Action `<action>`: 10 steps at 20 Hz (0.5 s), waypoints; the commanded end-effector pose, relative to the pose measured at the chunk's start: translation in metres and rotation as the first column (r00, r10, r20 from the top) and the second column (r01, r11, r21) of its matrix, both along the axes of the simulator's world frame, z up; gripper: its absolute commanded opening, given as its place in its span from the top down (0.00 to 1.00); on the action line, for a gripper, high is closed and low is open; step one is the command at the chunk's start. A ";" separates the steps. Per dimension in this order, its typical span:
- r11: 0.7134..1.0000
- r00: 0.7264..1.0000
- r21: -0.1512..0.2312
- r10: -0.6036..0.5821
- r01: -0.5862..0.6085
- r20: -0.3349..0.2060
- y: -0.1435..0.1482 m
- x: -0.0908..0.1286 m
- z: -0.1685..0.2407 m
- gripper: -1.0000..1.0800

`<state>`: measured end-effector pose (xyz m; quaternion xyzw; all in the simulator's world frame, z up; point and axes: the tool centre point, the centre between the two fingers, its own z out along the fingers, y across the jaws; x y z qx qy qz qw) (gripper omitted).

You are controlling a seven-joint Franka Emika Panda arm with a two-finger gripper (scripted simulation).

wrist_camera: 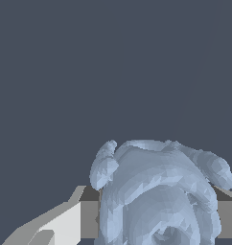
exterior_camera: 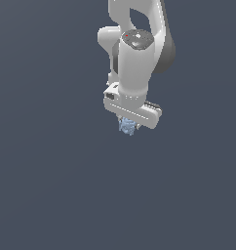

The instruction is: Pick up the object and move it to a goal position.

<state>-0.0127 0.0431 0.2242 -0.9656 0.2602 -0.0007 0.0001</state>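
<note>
The object (exterior_camera: 127, 127) is a small pale-blue knobbly lump, showing just under the white hand of the arm in the exterior view. My gripper (exterior_camera: 128, 126) points downward and is shut on it; the fingers are mostly hidden behind the hand. In the wrist view the object (wrist_camera: 158, 191) fills the space between the two grey pads (wrist_camera: 89, 217), which press on its two sides. The white finger (wrist_camera: 51, 225) shows beside one pad.
A plain dark grey-blue surface (exterior_camera: 51, 185) lies all around. The arm's white links (exterior_camera: 134, 53) rise above the hand toward the upper edge of the exterior view. No other objects or goal marker show.
</note>
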 end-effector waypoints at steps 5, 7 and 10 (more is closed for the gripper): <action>1.000 1.000 0.000 0.000 0.000 -0.001 -0.006 0.026 0.056 1.00; 1.000 1.000 0.000 0.000 0.000 -0.001 -0.007 0.034 0.070 1.00; 1.000 1.000 0.000 0.000 0.000 -0.001 -0.009 0.044 0.090 1.00</action>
